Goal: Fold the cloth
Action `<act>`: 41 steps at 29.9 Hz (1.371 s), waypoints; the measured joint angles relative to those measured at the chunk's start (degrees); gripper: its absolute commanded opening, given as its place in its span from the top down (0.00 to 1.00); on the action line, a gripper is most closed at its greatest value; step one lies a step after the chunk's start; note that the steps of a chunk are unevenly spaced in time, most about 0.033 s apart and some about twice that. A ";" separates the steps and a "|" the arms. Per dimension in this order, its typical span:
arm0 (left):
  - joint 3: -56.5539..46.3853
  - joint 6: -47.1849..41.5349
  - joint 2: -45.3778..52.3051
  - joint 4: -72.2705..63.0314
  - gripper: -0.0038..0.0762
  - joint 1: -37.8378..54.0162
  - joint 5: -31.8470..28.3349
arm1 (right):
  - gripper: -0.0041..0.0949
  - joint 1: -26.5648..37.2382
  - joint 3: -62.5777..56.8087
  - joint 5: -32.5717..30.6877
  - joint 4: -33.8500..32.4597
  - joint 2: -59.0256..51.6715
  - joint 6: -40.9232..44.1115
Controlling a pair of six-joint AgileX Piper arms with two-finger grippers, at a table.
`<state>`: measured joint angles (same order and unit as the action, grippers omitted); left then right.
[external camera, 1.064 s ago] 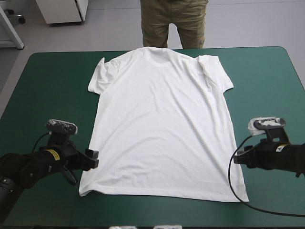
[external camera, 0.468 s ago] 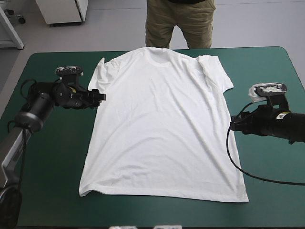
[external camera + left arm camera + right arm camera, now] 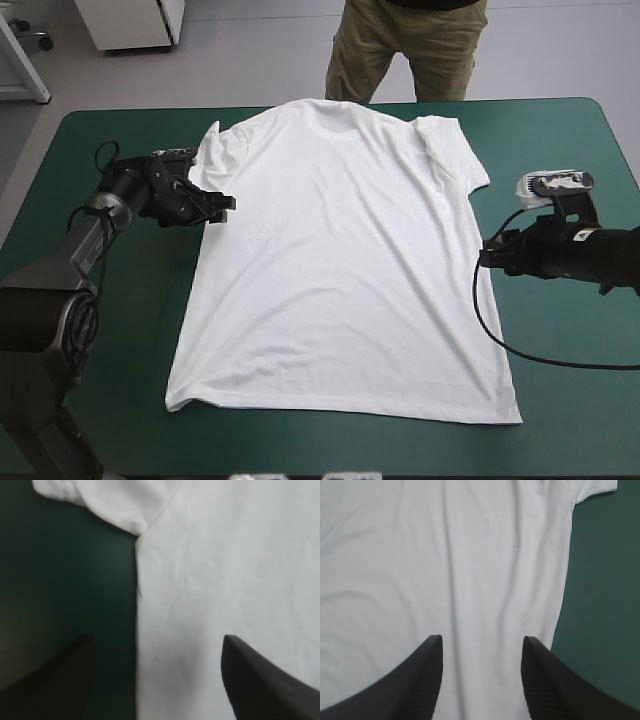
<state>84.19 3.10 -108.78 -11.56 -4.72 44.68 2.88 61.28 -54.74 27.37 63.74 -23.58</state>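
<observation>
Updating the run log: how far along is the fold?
Done: the T-shirt lies spread flat on the teal-green cover. In hand: the left gripper, open, straddles the shirt's side edge below the sleeve; the right gripper, open, sits at the opposite side edge. To do: every fold; nothing is gripped yet.

T-shirt (image 3: pixel 340 260): plain white all over. Table (image 3: pixel 570 150) cover: solid teal-green, unpatterned. Left claw (image 3: pixel 157 637) and right claw (image 3: pixel 482 638): both black, with a fine ribbed or stippled surface.
</observation>
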 measured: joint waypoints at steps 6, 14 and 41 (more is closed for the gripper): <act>0.66 1.53 -3.07 -0.73 0.32 0.05 -1.07 | 0.48 0.00 0.00 0.07 0.17 0.00 -0.16; 1.08 4.32 -3.53 -0.51 0.54 -0.23 -0.88 | 0.48 0.00 0.00 0.07 1.56 0.00 -0.16; 1.43 7.59 -4.19 0.02 0.96 -2.90 -0.79 | 0.48 -7.90 24.78 -4.51 -17.72 20.19 8.51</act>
<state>85.62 10.69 -112.97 -11.54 -7.62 43.89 -5.01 86.05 -59.25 9.65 83.92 -15.07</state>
